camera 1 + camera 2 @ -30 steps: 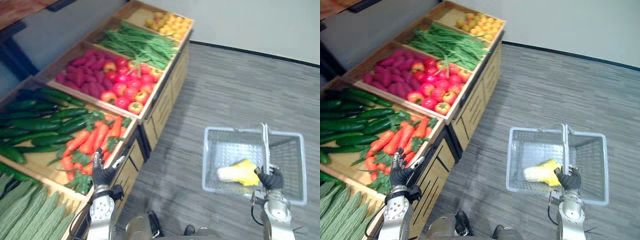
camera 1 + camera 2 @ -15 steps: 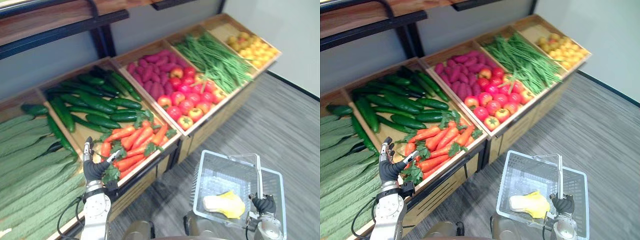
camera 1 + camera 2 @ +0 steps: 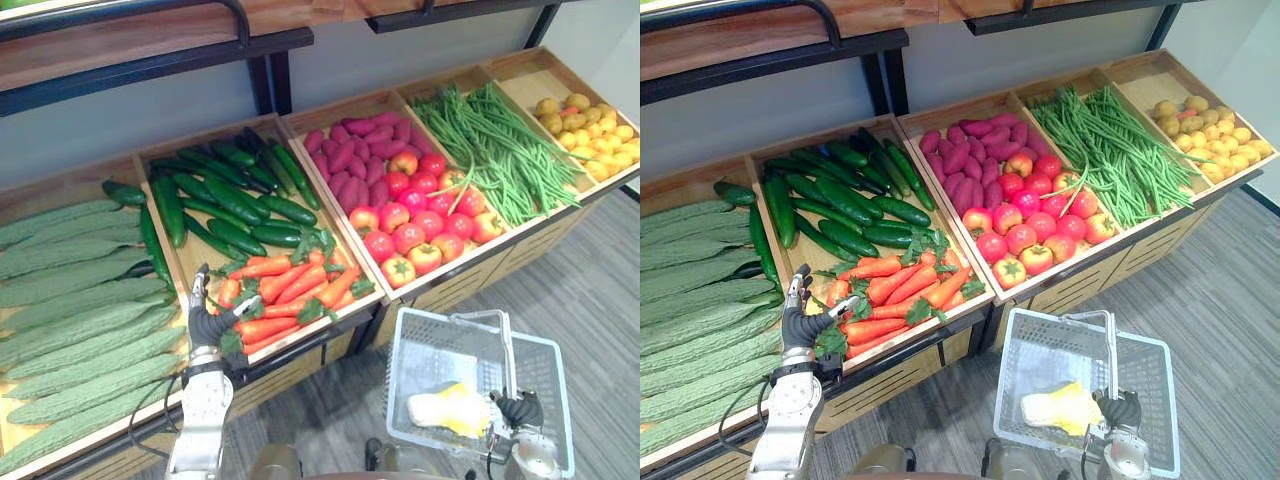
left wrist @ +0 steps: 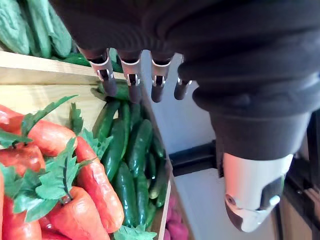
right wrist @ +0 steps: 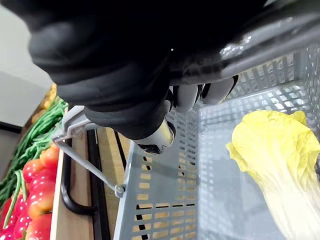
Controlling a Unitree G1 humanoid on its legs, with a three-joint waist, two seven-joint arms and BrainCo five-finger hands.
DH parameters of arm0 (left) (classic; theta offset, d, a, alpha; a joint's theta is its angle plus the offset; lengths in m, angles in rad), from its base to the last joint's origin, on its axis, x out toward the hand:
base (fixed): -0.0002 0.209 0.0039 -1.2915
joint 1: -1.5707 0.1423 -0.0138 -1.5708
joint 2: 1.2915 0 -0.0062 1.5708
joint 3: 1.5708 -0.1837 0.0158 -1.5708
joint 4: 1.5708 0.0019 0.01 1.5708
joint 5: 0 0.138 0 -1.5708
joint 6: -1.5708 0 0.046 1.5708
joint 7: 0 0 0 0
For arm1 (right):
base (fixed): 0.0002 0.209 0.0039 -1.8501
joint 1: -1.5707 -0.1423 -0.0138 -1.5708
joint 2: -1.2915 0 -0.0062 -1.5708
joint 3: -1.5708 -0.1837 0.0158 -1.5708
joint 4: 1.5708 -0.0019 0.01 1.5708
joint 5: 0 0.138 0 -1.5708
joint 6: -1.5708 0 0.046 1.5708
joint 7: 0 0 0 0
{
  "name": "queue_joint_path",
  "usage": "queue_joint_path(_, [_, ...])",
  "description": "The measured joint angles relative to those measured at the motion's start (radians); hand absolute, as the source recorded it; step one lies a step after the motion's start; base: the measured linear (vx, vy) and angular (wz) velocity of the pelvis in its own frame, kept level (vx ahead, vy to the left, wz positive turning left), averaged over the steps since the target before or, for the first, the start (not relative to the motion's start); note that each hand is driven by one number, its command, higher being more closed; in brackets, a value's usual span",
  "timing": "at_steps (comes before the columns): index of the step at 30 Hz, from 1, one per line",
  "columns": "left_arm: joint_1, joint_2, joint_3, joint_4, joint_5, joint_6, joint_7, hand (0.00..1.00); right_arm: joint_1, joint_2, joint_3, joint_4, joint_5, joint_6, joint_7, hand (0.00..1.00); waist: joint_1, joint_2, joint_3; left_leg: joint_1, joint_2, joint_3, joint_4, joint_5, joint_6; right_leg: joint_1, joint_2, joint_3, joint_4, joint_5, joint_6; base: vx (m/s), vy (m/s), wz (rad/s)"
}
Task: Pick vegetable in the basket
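Observation:
A grey mesh basket (image 3: 430,352) hangs low at the right with a yellow-white cabbage (image 3: 450,408) inside it. My right hand (image 3: 522,409) is shut on the basket's handle (image 5: 260,42); the cabbage (image 5: 282,165) shows beneath it. My left hand (image 3: 208,322) is open, fingers (image 4: 131,80) straight, hovering over the front left corner of the carrot crate. Orange carrots (image 3: 290,290) with green tops lie just right of that hand, the carrots (image 4: 75,185) close under the palm. Dark cucumbers (image 3: 225,195) fill the back of the same crate.
Bumpy green gourds (image 3: 75,320) fill the crate to the left. Further right are purple sweet potatoes (image 3: 345,155) with tomatoes (image 3: 420,225), green beans (image 3: 500,150) and yellow fruit (image 3: 590,125). A dark shelf rail (image 3: 150,55) runs above. Grey floor (image 3: 600,290) lies at the right.
The camera has swung further left along the stand. My left hand sits a little higher in view against the carrot crate's front corner. The basket and cabbage stay in my right hand.

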Motion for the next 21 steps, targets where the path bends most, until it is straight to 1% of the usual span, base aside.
queue_joint_path(1, [-0.021,0.016,-0.005,0.024,0.028,0.004,0.000,0.00,0.004,0.000,0.001,0.000,0.000,0.000,0.004,1.00,-0.002,-0.001,0.000,0.003,-0.001,0.006,-0.014,0.008,0.000,-0.002,-0.001,0.004,-0.008,0.005,0.000,0.01,0.000,-0.07])
queue_joint_path(4, [-0.062,0.019,-0.028,0.075,0.088,0.015,0.000,0.00,0.005,-0.001,0.005,-0.001,0.000,0.000,0.006,1.00,-0.003,0.000,-0.001,0.019,-0.002,0.030,-0.049,0.028,-0.006,-0.002,-0.001,0.018,-0.026,0.016,-0.003,0.00,-0.002,-0.14])
queue_joint_path(5, [-0.071,0.021,-0.035,0.091,0.098,0.019,0.000,0.00,0.004,-0.001,0.005,-0.001,0.000,0.000,0.007,1.00,-0.005,0.000,-0.001,0.022,-0.001,0.034,-0.058,0.031,-0.006,-0.003,-0.001,0.019,-0.028,0.017,-0.005,0.00,-0.011,-0.11])
queue_joint_path(7, [-0.103,0.031,-0.050,0.162,0.150,0.030,0.000,0.00,0.000,-0.010,0.009,-0.001,-0.002,-0.001,0.009,1.00,-0.014,0.001,-0.001,0.029,0.001,0.048,-0.084,0.043,-0.008,-0.011,0.003,0.029,-0.038,0.026,-0.008,-0.01,-0.017,-0.15])
queue_joint_path(11, [-0.152,0.063,-0.059,0.262,0.201,0.047,-0.001,0.00,-0.006,-0.026,0.011,-0.003,-0.005,-0.017,0.013,1.00,-0.031,0.000,-0.001,0.011,0.002,0.068,-0.104,0.054,-0.014,-0.046,0.006,0.047,-0.042,0.038,-0.009,-0.01,-0.010,-0.16])
queue_joint_path(13, [-0.199,0.074,-0.060,0.320,0.217,0.055,0.000,0.00,-0.007,-0.027,0.012,-0.004,-0.010,-0.022,0.020,1.00,-0.035,0.000,0.000,-0.001,0.003,0.075,-0.103,0.063,-0.012,-0.064,0.009,0.052,-0.052,0.052,-0.010,-0.01,-0.001,-0.14])
queue_joint_path(15, [-0.256,0.094,-0.067,0.379,0.245,0.074,0.003,0.00,-0.016,-0.028,0.016,-0.012,-0.013,-0.027,0.025,1.00,-0.041,-0.002,0.001,-0.028,0.003,0.092,-0.106,0.079,-0.014,-0.098,0.009,0.063,-0.060,0.075,-0.011,-0.03,0.004,-0.16])
queue_joint_path(18, [-0.316,0.108,-0.066,0.435,0.264,0.081,0.011,0.00,-0.015,-0.041,0.046,-0.039,-0.013,-0.032,0.025,1.00,-0.052,-0.004,0.005,-0.052,0.003,0.105,-0.116,0.090,-0.008,-0.121,0.009,0.071,-0.082,0.102,-0.012,-0.07,-0.003,-0.14])
queue_joint_path(21, [-0.359,0.106,-0.068,0.486,0.283,0.082,0.012,0.00,-0.017,-0.046,0.052,-0.044,-0.013,-0.041,0.025,1.00,-0.054,-0.011,0.016,-0.073,0.005,0.108,-0.112,0.091,-0.006,-0.130,0.009,0.076,-0.107,0.125,-0.010,-0.10,-0.011,-0.08])
